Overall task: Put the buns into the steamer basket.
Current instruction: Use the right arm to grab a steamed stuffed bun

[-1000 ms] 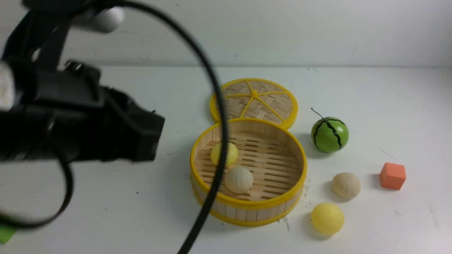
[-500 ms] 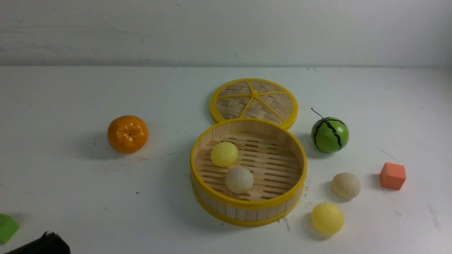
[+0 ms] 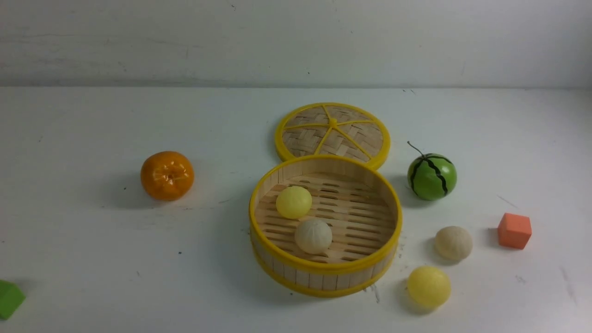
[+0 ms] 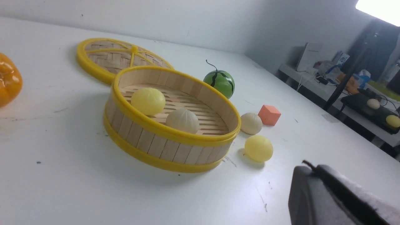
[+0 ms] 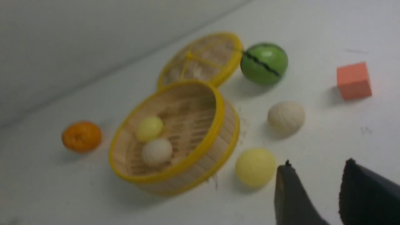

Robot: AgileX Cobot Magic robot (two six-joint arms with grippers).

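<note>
A scuffed white table [image 3: 83, 115] meets a plain pale wall [image 3: 296, 41]. Beyond the table's far edge stands a cluttered side bench [image 4: 312, 70] strewn with cables [image 4: 302, 85]. A bright light [image 4: 379, 7] glares in the room beyond it.

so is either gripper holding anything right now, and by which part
Nothing is held. The right gripper is open with nothing between its jaws, and the left gripper is shut on nothing.

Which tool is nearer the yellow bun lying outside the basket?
Right, most likely. The right tool, open, hangs well above and short of that yellow bun; the left tool, shut, sits farther back from it.
</note>
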